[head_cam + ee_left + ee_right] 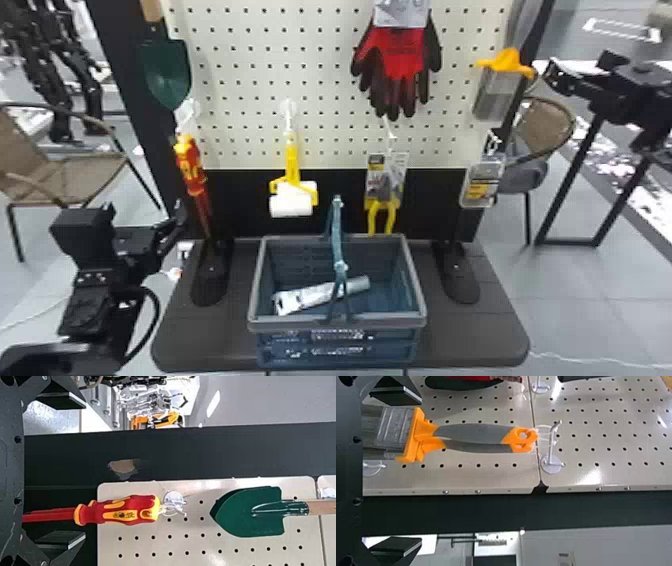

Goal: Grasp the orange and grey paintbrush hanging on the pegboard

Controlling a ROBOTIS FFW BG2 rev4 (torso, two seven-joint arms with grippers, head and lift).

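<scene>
Starting from your left, your left claw (pixel 175 222) is to the left of the pegboard (pixel 330 65), below its lower left corner, and its fingers stand spread with nothing between them. The green trowel (pixel 165 72) hangs at the pegboard's left edge, and the red and yellow screwdriver (pixel 190 162) hangs at its lower left corner. Next you have the yellow paint roller (pixel 292 165), hanging over the pegboard's bottom edge left of the middle. Below the pegboard, the blue basket (pixel 254 285) sits on the dark surface (pixel 475 340) with a pale tube (pixel 320 295) lying inside. The red and black gloves (pixel 397 55) hang on the pegboard's right half, with the packaged yellow-handled pliers (pixel 382 187) lower, across its bottom edge. Your orange and grey paintbrush (pixel 505 65) hangs upright at the pegboard's right edge, bristles down, its handle's end at a hook, and a clear packet (pixel 482 182) hangs beneath it. Your right claw (pixel 552 75) is to the right of the pegboard, fingers wide apart, gripping nothing.
</scene>
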